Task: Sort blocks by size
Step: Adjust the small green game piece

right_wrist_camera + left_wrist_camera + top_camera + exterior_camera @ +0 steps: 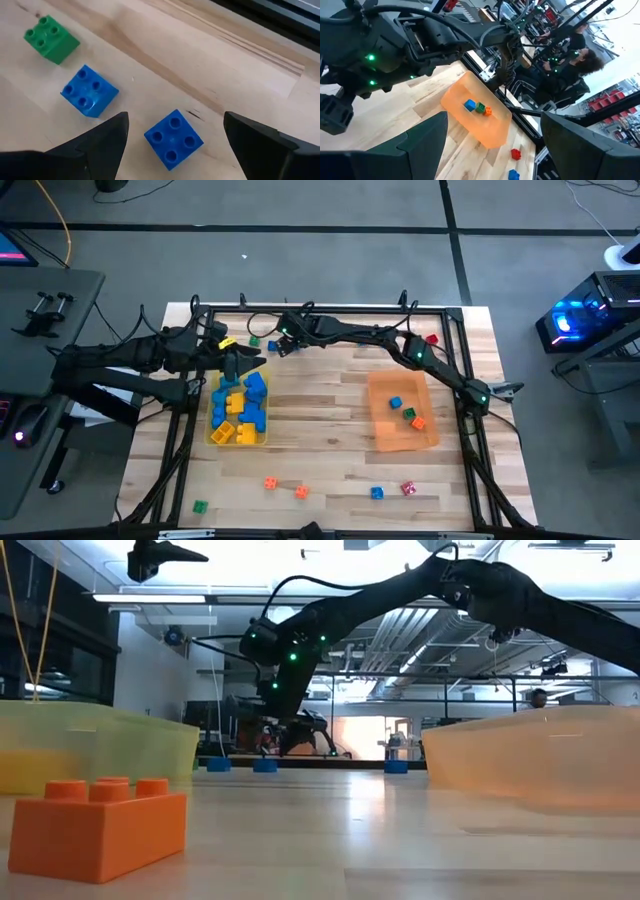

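Two trays: one yellow (213, 436), one orange (382, 442), two arms

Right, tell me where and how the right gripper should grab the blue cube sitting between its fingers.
Probably from straight above, closing on two opposite flat side walls of the blue cube. It sits studs-up on the table, and the right gripper is open with a finger on either side. The studded top offers no flat hold. The second blue cube lies apart, so it should not obstruct.

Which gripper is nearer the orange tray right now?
Right. The left gripper hangs over the yellow tray, away from the orange tray; the right gripper hovers at the table's far edge, closer to it.
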